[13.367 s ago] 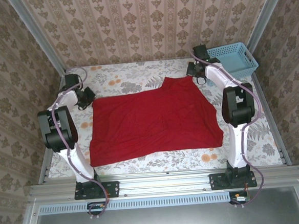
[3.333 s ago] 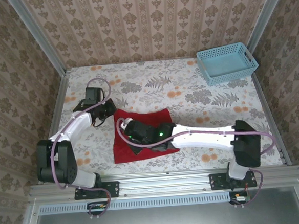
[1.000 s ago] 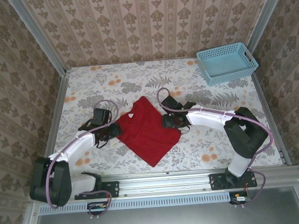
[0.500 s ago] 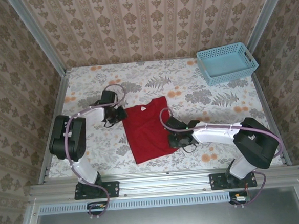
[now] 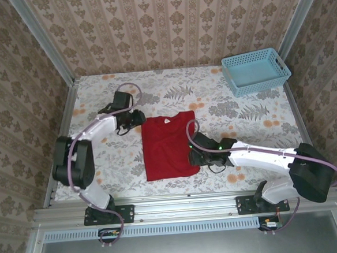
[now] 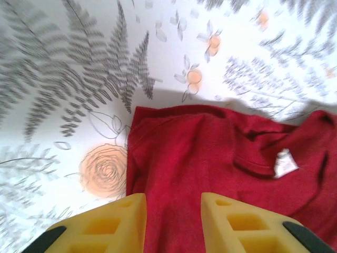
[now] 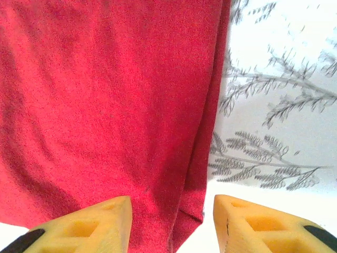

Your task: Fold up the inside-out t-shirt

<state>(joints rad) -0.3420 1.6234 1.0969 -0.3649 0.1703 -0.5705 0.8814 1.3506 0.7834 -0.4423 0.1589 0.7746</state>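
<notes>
The inside-out t-shirt [image 5: 169,147] lies folded into a narrow red rectangle on the flowered table, its white neck tag [image 6: 285,163] at the far end. My left gripper [image 5: 138,118] sits at the shirt's far left corner. In the left wrist view its jaws [image 6: 174,213] stand apart over the red cloth [image 6: 221,158], pinching nothing. My right gripper [image 5: 194,156] is at the shirt's near right edge. In the right wrist view its yellow fingers [image 7: 172,213] are open, straddling the cloth's folded edge [image 7: 105,95] without gripping it.
A light-blue plastic basket [image 5: 256,71] stands at the far right corner. Patterned walls and metal rails close in the table [image 5: 242,110] on three sides. Bare flowered tabletop lies all round the shirt.
The folded shirt has turned from tilted to square with the table's front edge. Both grippers let go of it and opened. The right arm reaches lower across the table.
</notes>
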